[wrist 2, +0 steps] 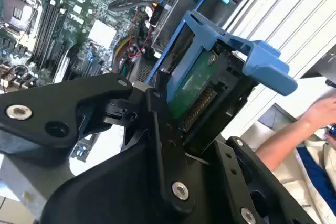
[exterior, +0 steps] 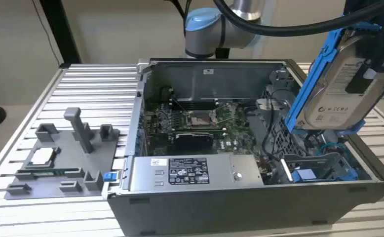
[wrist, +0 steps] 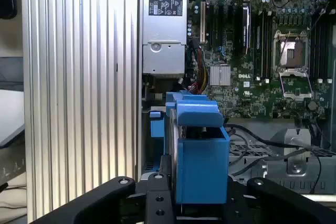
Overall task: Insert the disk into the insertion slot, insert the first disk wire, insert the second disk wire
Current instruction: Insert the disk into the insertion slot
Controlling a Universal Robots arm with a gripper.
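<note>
Disk point(exterior: 340, 84) hangs tilted above the insertion slot point(exterior: 314, 165), clamped tight in our pincer point(wrist: 199, 199). We think it could bump the slot's rim and jam if it goes down crooked.

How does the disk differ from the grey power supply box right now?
The disk is gripped aloft by the gripper, tilted nearly on edge; the power supply box lies flat inside the case. The disk sits in a blue carrier; the box has none. Both are grey with printed labels.
</note>
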